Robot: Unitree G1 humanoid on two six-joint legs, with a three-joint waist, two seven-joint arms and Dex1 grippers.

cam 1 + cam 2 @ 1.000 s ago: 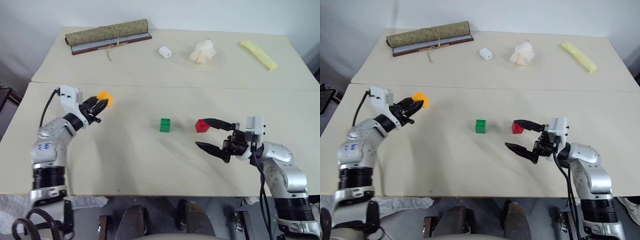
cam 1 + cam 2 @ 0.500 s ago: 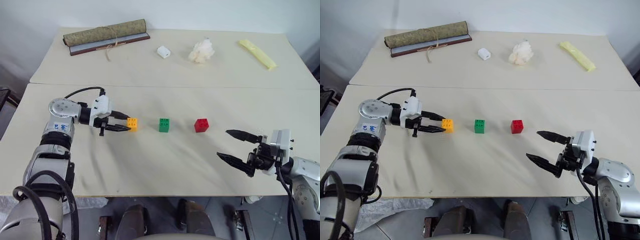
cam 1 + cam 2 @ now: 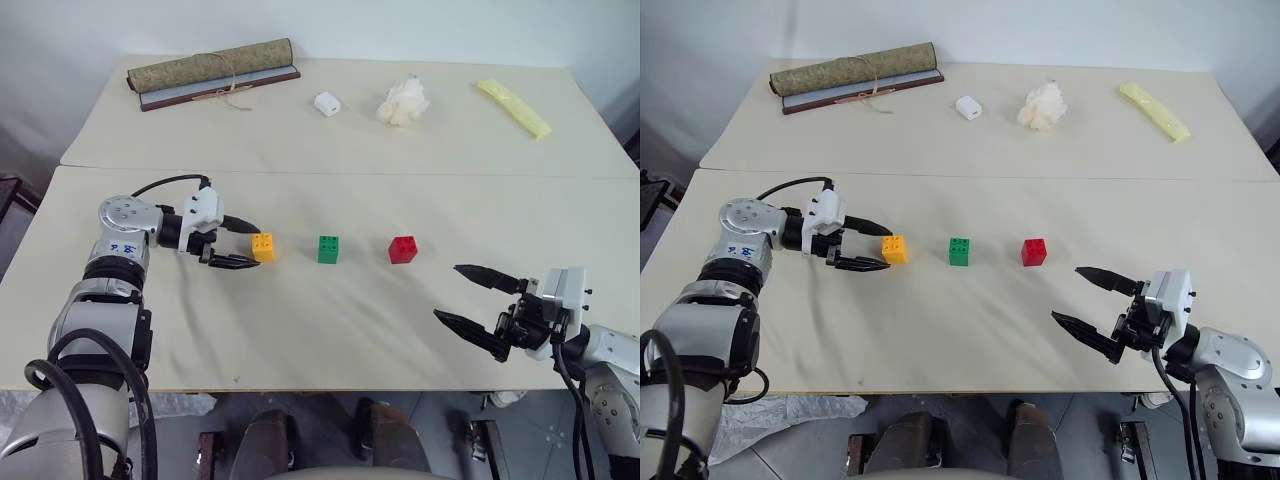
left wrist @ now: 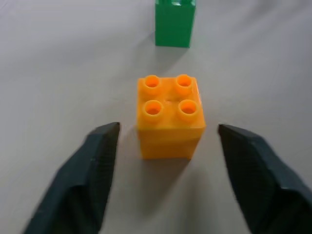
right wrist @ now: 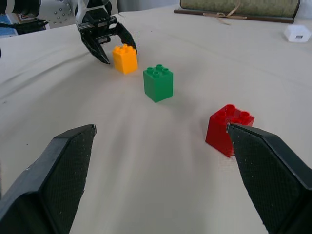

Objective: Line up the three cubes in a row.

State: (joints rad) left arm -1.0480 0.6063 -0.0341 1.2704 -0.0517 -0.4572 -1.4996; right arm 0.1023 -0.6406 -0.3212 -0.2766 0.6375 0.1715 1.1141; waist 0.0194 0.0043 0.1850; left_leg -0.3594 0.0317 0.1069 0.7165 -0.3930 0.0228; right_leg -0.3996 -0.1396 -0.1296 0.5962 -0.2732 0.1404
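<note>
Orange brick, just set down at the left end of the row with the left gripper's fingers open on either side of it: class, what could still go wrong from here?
1. The left gripper has its fingers close on both sides of the orange brick; a skewed retreat could nudge it out of line with the green brick and red brick.
2. The tabletop is smooth, so a dragged finger might shift the row.

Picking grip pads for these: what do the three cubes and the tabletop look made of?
The orange-yellow cube, green cube and red cube look like hard moulded plastic: glossy faces, crisp round studs. The tabletop seems made of matte cream board, judging by the straight seam.
</note>
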